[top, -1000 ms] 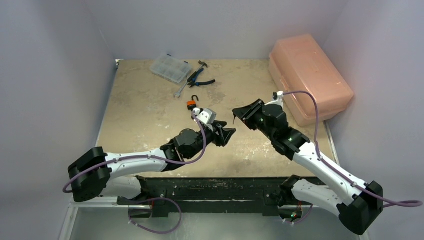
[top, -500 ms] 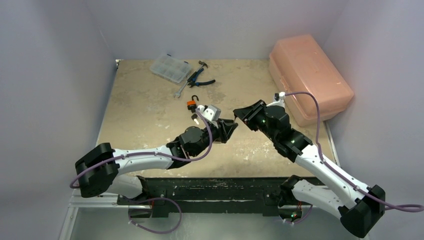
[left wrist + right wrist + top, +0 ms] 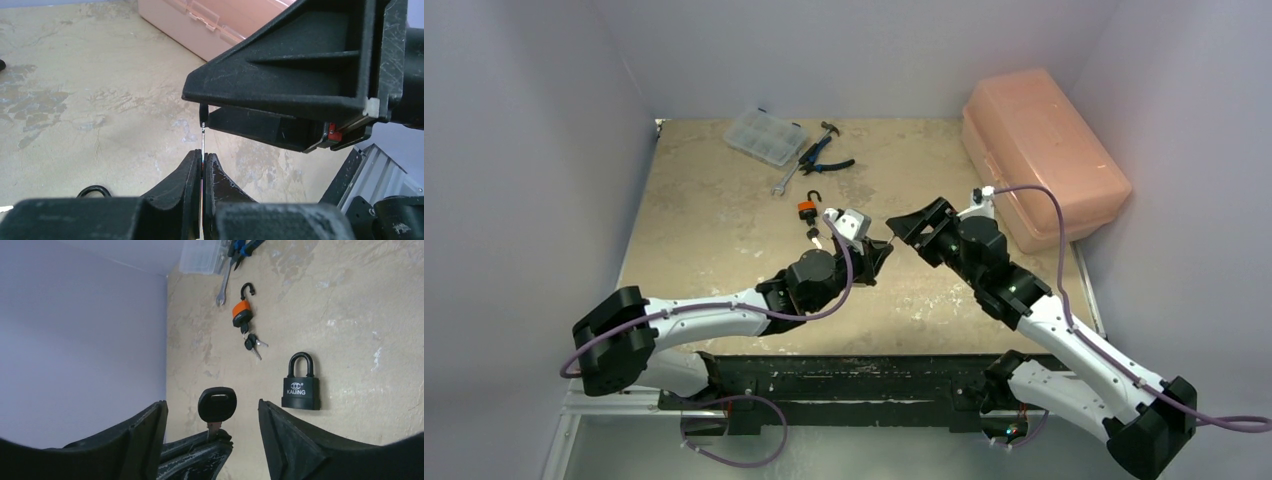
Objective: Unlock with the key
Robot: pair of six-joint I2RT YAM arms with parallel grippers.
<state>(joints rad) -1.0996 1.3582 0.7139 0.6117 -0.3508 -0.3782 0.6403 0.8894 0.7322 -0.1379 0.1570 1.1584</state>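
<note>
Above the tabletop (image 3: 360,315), between the two arms, the left pincer (image 3: 202,165) was clamped shut on the blade of the key (image 3: 217,404), leaving the black head sticking out past its tips. That head sat in the gap of the right pincer (image 3: 211,410), whose fingers stood wide on either side and touched it nowhere. It looked like a hand-over: a key pinched by its blade cannot enter a keyhole, so the head probably had to go to the right. Below lay the black padlock (image 3: 300,382), shackle closed (a smaller orange lock (image 3: 241,312) with its own keys lay farther off).
</note>
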